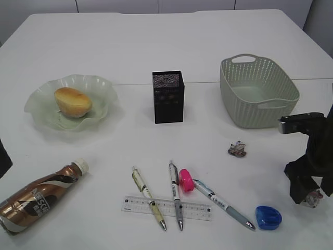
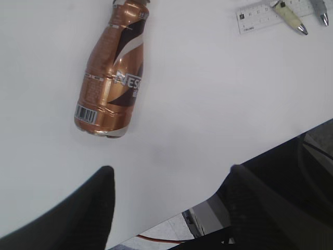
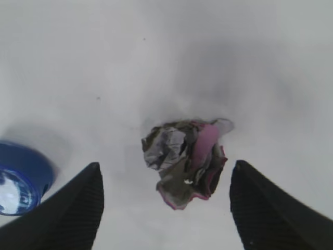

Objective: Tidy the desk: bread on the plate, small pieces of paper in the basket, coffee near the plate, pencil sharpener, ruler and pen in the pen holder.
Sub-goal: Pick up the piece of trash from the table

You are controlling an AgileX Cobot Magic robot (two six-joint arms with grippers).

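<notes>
The bread [image 1: 73,101] lies on the pale green plate [image 1: 39,112] at the left. The brown coffee bottle [image 1: 39,198] lies on its side at the front left; it also shows in the left wrist view [image 2: 112,73]. My left gripper [image 2: 169,177] is open and empty over the table's front edge, short of the bottle's base. My right gripper [image 1: 307,195] is open, with its fingers on either side of a crumpled paper ball [image 3: 187,159] on the table. A second paper ball [image 1: 237,149] lies in front of the basket [image 1: 258,91]. The black pen holder [image 1: 168,97] stands mid-table.
Two pens [image 1: 176,194] lie across a clear ruler [image 1: 166,207] at the front centre, with a third pen and a pink sharpener [image 1: 186,180] beside them. A blue sharpener [image 1: 268,217] sits just left of my right gripper; it also shows in the right wrist view [image 3: 18,179].
</notes>
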